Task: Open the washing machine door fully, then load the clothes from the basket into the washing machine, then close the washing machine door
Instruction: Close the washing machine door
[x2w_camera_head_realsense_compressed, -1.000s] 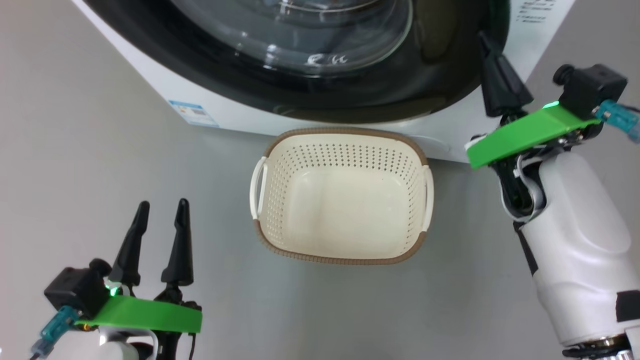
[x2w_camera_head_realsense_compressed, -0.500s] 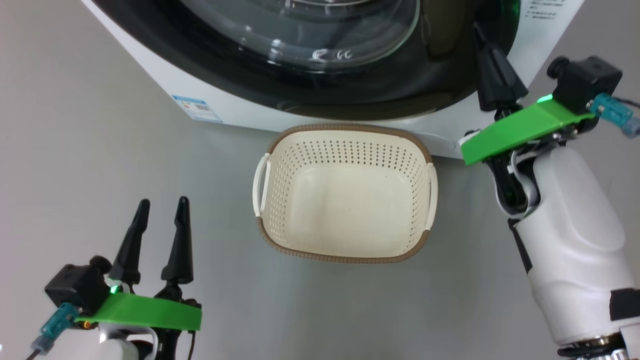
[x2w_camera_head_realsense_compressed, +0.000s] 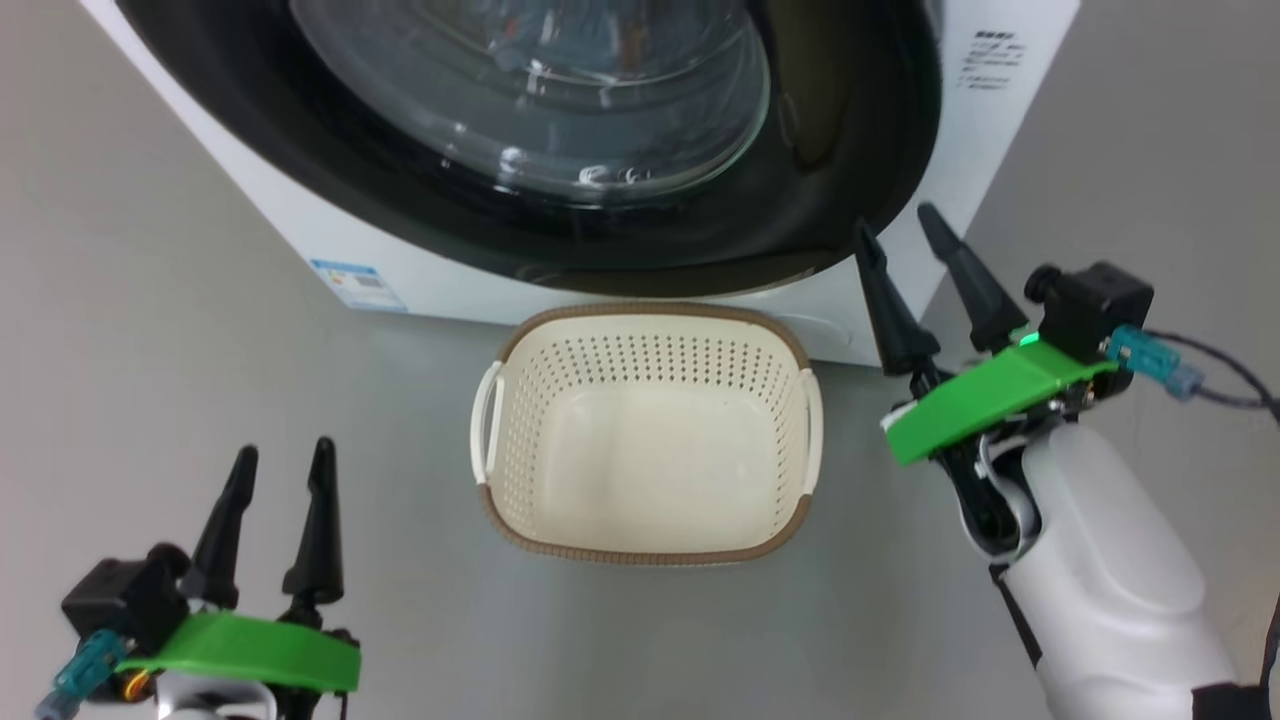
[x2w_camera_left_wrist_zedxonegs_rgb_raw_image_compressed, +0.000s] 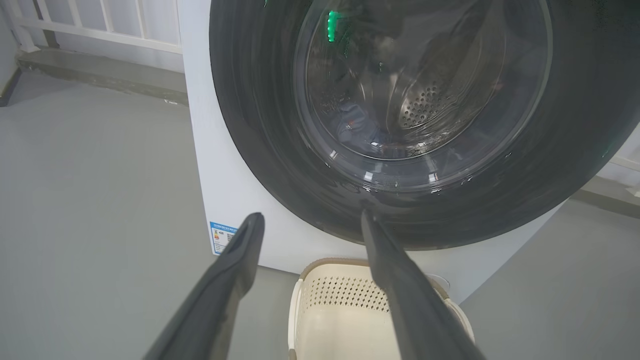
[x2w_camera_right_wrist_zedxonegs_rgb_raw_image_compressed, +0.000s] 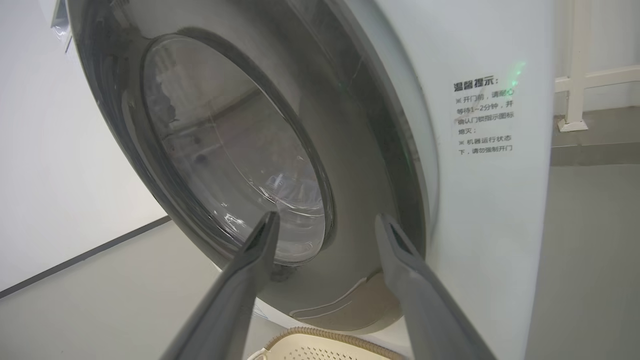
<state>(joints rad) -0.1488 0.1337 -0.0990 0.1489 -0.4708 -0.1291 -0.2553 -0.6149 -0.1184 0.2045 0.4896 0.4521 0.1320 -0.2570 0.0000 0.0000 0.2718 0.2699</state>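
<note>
The washing machine door (x2w_camera_head_realsense_compressed: 820, 200) sat shut behind the empty basket (x2w_camera_head_realsense_compressed: 650, 315), stiff and glossy (likely slippery), best hooked at its right rim near the right gripper (x2w_camera_head_realsense_compressed: 892, 218), whose jaws, like those of the left gripper (x2w_camera_head_realsense_compressed: 284, 448), gaped empty.

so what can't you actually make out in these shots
- Clothes: in the left wrist view, just a dim blue patch behind the reflective glass of the washing machine door; count unclear.
- Washing machine: its top is cut off by the head view's upper edge.
- Blue label: print too small to read in the head view.
- Basket: near end cut off by the left wrist view's bottom edge.
</note>
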